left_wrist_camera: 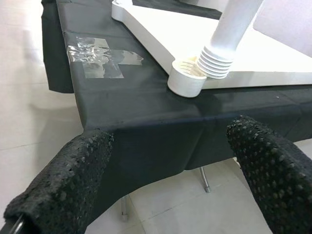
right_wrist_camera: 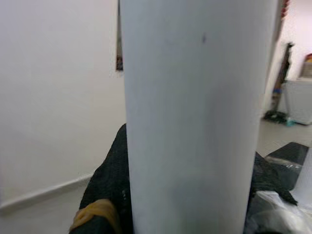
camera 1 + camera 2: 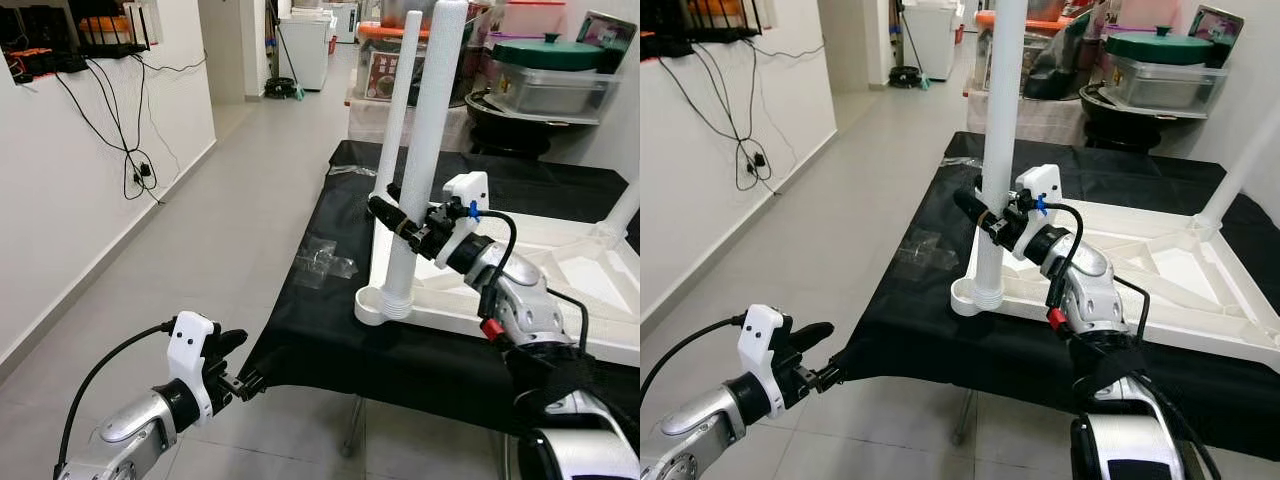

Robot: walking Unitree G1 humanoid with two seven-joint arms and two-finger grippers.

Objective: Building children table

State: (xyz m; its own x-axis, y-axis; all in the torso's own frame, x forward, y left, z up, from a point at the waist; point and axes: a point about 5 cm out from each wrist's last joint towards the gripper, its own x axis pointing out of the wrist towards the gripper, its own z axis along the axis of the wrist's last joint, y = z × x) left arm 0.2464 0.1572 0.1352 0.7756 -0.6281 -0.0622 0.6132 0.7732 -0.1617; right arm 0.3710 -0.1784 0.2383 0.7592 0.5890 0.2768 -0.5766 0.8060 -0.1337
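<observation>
Standing upright in the corner socket of the upturned white plastic children's table (image 3: 540, 290), the white plastic tube leg (image 3: 425, 150) at frame centre is clasped partway up between the black fingers of the right claw (image 3: 400, 222), presumably so it can be turned or pressed home. The upturned table is laid on the black-clothed tabletop (image 3: 330, 340) so its sockets face upward. At lower left, the left claw (image 3: 240, 372) is held spread and empty just off the cloth's corner, seemingly kept clear of the work.

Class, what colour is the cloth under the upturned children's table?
Black. The cloth under the white table shows best in the left wrist view.
</observation>
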